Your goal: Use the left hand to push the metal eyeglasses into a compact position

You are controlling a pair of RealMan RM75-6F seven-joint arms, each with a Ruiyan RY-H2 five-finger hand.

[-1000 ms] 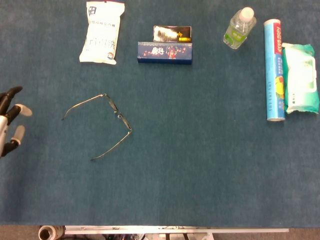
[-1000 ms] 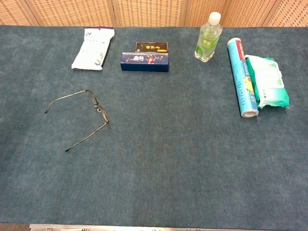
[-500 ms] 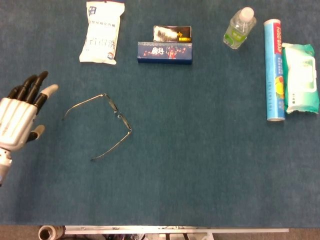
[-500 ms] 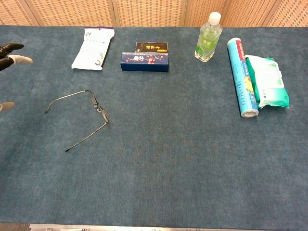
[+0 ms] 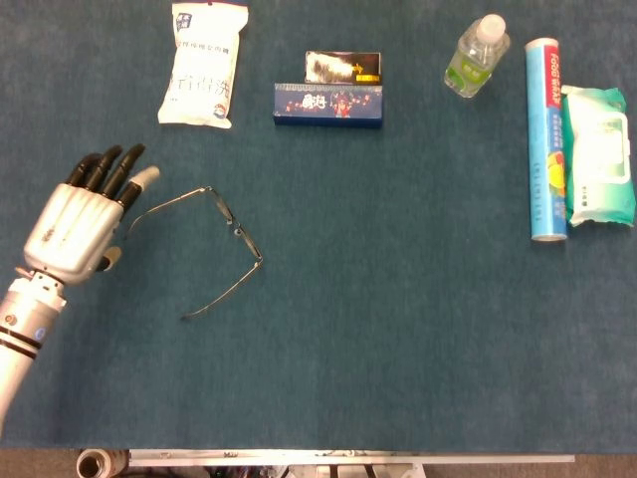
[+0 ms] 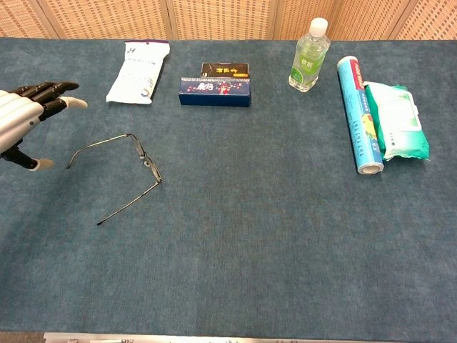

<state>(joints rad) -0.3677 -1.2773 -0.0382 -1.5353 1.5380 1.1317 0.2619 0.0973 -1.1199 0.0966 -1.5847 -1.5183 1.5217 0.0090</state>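
- We bring our left hand (image 5: 78, 227) in from the left edge of the table (image 5: 398, 339); a second ago only its fingertips showed there, and now the whole palm and wrist are in the head view, with nothing held and the fingers extended and slightly apart.
- The hand's fingertips now sit just left of the metal eyeglasses (image 5: 214, 247), close to the tip of the far temple arm; we cannot tell from either view whether they touch it yet.
- The eyeglasses have not moved across the three moments, so we judge the push has not begun and the approach is nearly done.
- The eyeglasses lie flat and unfolded, well in front of the white packet (image 5: 203, 63) and left of the blue box (image 5: 328, 104).
- Their front runs diagonally, far-left to near-right, and both temple arms splay out leftward toward our hand, so the open side faces it.
- We judge that pressing the far temple arm inward toward the front would start the folding.
- Our right hand shows in neither view.
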